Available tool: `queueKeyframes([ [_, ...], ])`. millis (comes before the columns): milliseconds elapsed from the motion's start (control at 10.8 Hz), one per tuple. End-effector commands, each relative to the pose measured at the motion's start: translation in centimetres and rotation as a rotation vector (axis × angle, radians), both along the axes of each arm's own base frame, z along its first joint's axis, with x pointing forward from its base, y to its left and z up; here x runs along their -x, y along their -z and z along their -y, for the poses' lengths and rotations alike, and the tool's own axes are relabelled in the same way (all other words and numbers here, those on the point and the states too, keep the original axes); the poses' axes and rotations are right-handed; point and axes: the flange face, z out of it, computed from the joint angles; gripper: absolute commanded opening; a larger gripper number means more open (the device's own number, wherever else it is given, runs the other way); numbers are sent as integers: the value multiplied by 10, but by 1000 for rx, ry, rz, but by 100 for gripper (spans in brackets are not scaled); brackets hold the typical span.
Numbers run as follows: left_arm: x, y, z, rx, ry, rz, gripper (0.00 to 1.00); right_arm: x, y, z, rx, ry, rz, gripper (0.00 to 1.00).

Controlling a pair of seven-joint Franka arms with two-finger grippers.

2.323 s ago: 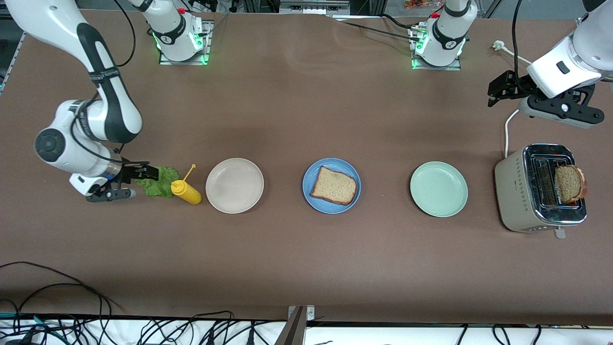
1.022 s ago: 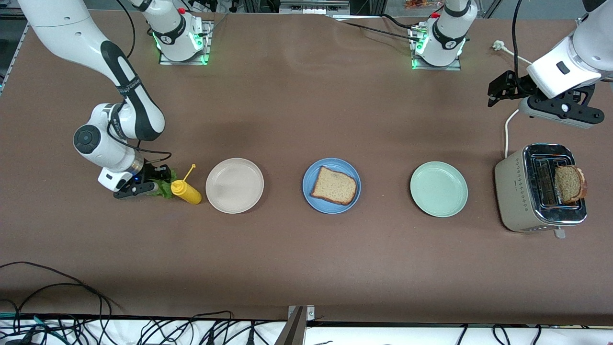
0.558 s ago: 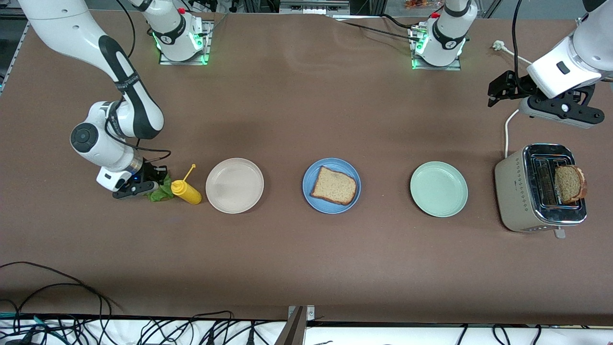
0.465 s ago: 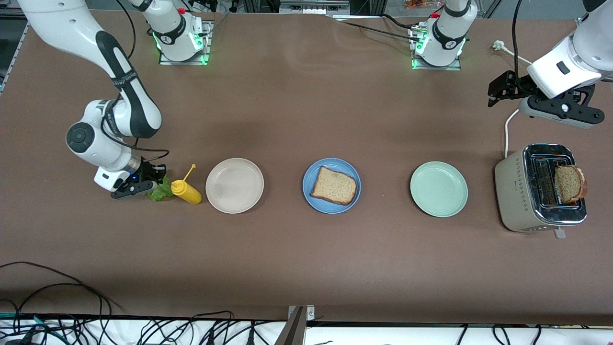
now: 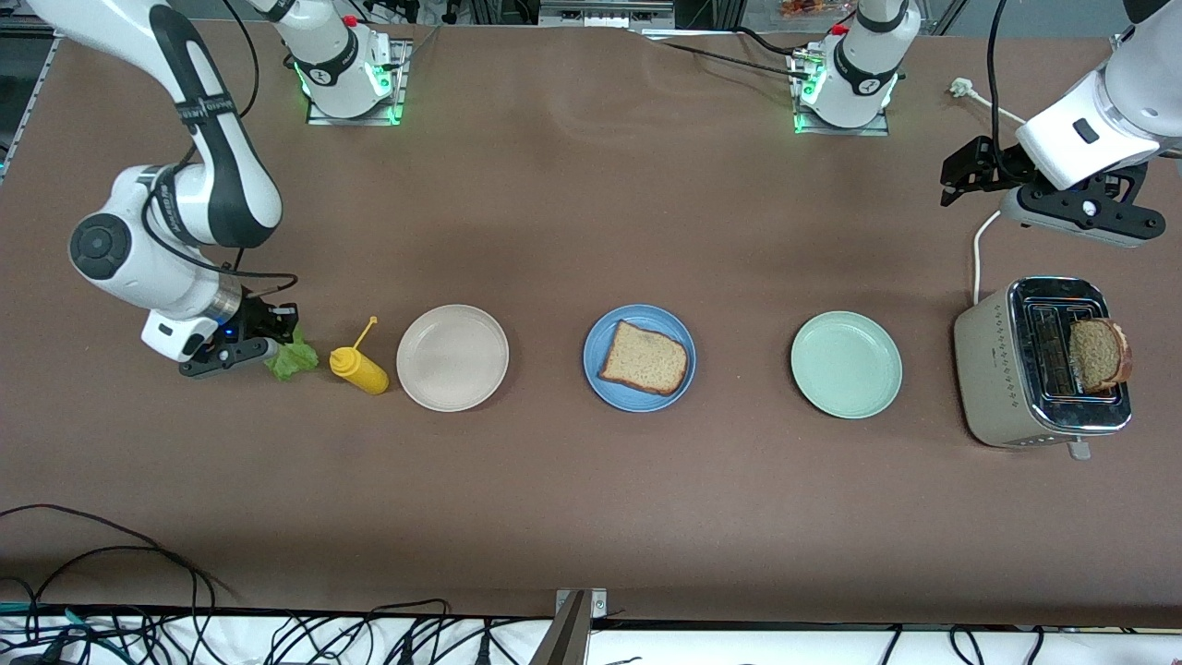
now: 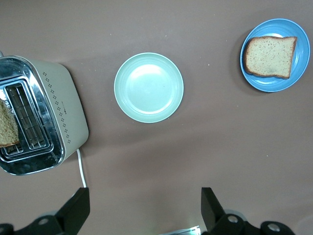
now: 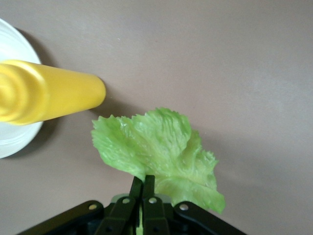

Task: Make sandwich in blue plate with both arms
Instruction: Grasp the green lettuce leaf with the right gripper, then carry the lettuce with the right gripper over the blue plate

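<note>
One brown toast slice [image 5: 645, 357] lies on the blue plate [image 5: 596, 337] at mid-table. A second slice [image 5: 1097, 354] stands in a slot of the toaster [image 5: 993, 369]. My right gripper [image 5: 277, 344] is shut on the edge of the green lettuce leaf [image 5: 294, 360], low over the table beside the yellow bottle [image 5: 360, 368]. The right wrist view shows both fingers [image 7: 145, 182] pinched on the leaf [image 7: 156, 144]. My left gripper [image 5: 949, 180] waits open and empty in the air by the toaster; in its wrist view [image 6: 144, 208] the blue plate [image 6: 274, 85] and toast [image 6: 269, 56] show.
A beige plate [image 5: 452, 357] sits between the bottle and the blue plate. A mint-green plate [image 5: 846, 364] lies between the blue plate and the toaster. A white cord [image 5: 979, 249] runs from the toaster under the left hand to a small white plug on the table.
My right gripper has shut on the lettuce and drawn back from the yellow bottle toward the right arm's end of the table, taking the leaf along. The left arm has not moved.
</note>
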Motion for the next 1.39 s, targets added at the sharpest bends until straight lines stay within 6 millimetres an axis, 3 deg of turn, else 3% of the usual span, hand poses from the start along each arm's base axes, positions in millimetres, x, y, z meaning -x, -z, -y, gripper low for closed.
queueKeyframes([
  [0, 2, -3, 1, 12, -8, -3, 100, 5, -55, -8, -15, -14, -31, 0],
  [372, 2, -3, 1, 12, -8, -3, 100, 14, -99, -32, -31, 64, -79, 0],
  [558, 2, -3, 1, 12, -8, -3, 100, 12, -129, -64, -48, 122, -116, 0],
  [836, 2, -3, 1, 12, -8, -3, 100, 18, -151, -138, -27, 172, -129, 0],
  [1301, 2, -3, 1, 12, -8, -3, 100, 19, -144, -252, -5, 309, -136, 0],
])
